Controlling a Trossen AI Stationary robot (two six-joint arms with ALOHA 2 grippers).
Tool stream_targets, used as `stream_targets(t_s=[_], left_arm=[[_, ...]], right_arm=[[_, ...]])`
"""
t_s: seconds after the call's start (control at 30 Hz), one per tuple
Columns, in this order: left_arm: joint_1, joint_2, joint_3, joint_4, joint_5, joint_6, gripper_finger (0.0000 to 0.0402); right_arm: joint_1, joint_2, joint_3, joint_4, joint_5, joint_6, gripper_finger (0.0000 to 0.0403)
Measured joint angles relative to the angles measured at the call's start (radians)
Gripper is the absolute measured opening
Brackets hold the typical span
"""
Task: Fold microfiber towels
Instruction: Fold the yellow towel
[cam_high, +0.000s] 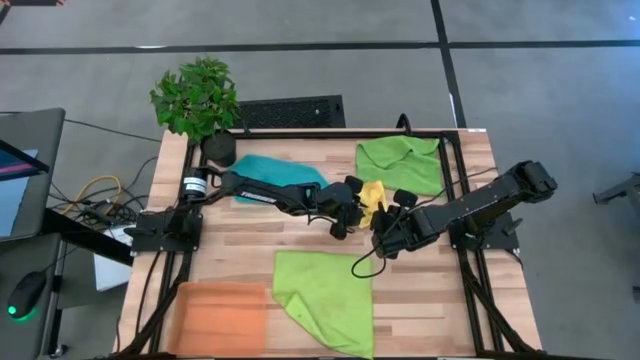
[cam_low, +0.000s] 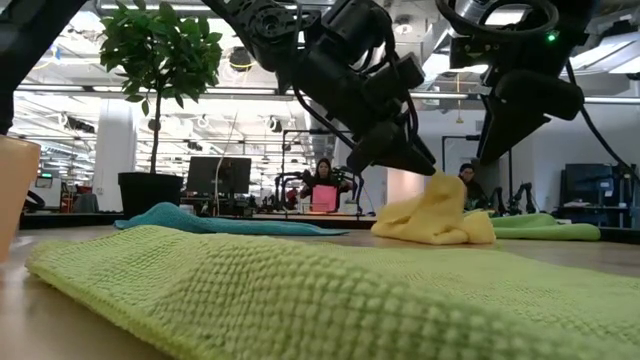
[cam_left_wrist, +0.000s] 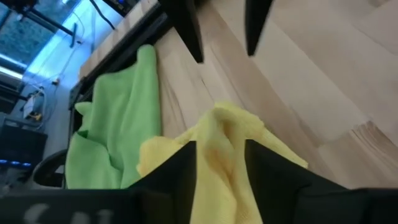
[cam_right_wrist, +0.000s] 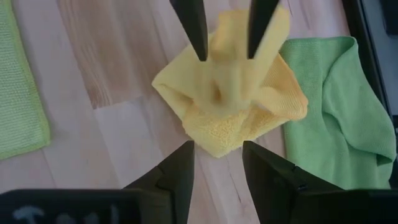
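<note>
Currently the yellow towel (cam_high: 374, 199) sits bunched in a heap near the middle of the table (cam_high: 240, 255), between the two grippers. Left gripper (cam_high: 352, 204) is right at its left edge, fingers spread apart with yellow cloth showing between them in the left wrist view; can't tell if it's actually gripping. Right gripper (cam_high: 385, 238) hangs just beside and over the heap, jaws apart, not clamped on anything; in the low view a peak of the cloth rises up toward the left gripper's fingertips.

Other towels: teal towel (cam_high: 268, 172) lies under the left arm at the far left; one lime green towel (cam_high: 402, 164) crumpled at the far right corner; second lime green towel (cam_high: 325, 298) spread flat at the near edge. Orange tray (cam_high: 222, 317) at the near left corner. Potted plant (cam_high: 197, 100) at the far left corner.
</note>
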Motion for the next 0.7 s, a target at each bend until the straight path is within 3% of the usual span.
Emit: stream_targets(t_s=[0.17,0.37,0.7], left_arm=[[-0.001,0.000,0.000,0.021,-0.019,-0.006,0.0159],[-0.022,-0.035,0.000,-0.150,-0.187,-0.105,0.0164],[-0.026,-0.121,0.000,-0.589,-0.031,-0.399,0.0165]], right_arm=[[0.000,0.000,0.000,0.000,0.000,0.005,0.0159],[0.000,0.000,0.000,0.000,0.012,0.023,0.0157],[-0.015,0.000,0.000,0.031,0.061,-0.011,0.0151]])
